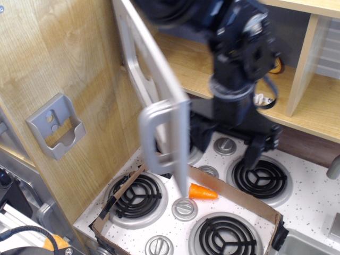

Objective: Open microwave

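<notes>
Swinging wide, the microwave door (154, 90) stands edge-on to the camera above the toy stove's far-left corner, its grey handle (156, 135) blurred and hanging over the left burners. Just to the door's right, the black robot arm (239, 58) reaches down from the top of the frame in front of the open microwave cavity (186, 58), whose wooden floor shows a white object and an orange one at the right. The gripper (234, 141) sits low behind the door's free edge, over the far burners; one dark finger (261, 144) points down toward the far-right burner (260, 178). The jaws are parted wide, and nothing is seen in their hold; contact with the door is hidden.

On the speckled stovetop (313, 196), a shallow cardboard tray (234, 188) rings the near burners. Inside it an orange toy carrot (203, 192) lies beside a grey knob (185, 209), near the tray's far wall. A grey holder (56, 125) is fixed to the wooden panel (58, 64) at the left edge.
</notes>
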